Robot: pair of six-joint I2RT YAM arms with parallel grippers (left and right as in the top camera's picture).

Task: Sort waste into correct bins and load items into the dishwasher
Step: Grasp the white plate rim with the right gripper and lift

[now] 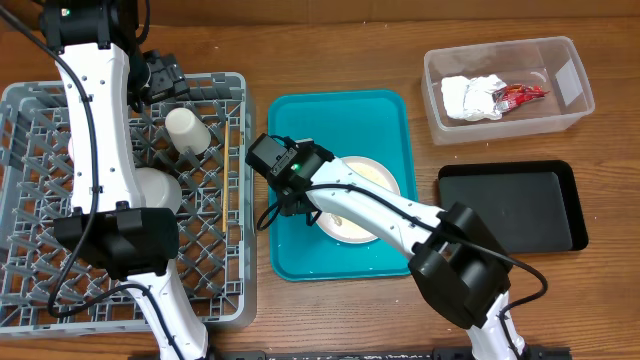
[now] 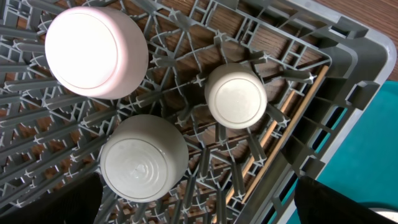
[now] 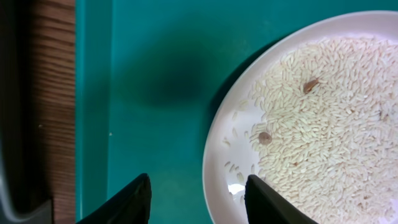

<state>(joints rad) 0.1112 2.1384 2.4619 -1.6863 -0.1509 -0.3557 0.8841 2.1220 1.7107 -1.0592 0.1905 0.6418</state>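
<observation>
The right claw (image 3: 197,180) is hanging low over the teal tray (image 3: 161,74) in the middle of the tabletop (image 1: 330,50), with its jaws standing parted and gripping nothing. In the wrist view one finger is sitting over bare teal and the other over the white plate (image 3: 219,155), so the plate's left rim is lying between them. I cannot tell whether either finger is touching it. The plate is resting flat in the tray and is carrying a thick spread of rice (image 3: 329,112), with a few loose grains and two small brown bits near the rim.

To the left, the left claw (image 2: 199,183) is hovering over the grey dish rack (image 2: 348,56), jaws spread wide and empty. Below it, three pieces are sitting upside down on the lattice floor: a pinkish cup (image 2: 93,50), a pale bowl (image 2: 144,158) and a small cup (image 2: 236,96), near one another but apart. Thin wooden chopsticks (image 2: 292,118) are lying along the rack's wall, just beside the small cup.

At the far right, the clear tub (image 1: 560,115) is holding the crumpled napkin (image 1: 468,98) and the red wrapper (image 1: 518,95), side by side. The black tray (image 1: 510,205) is sitting just in front of the tub.
</observation>
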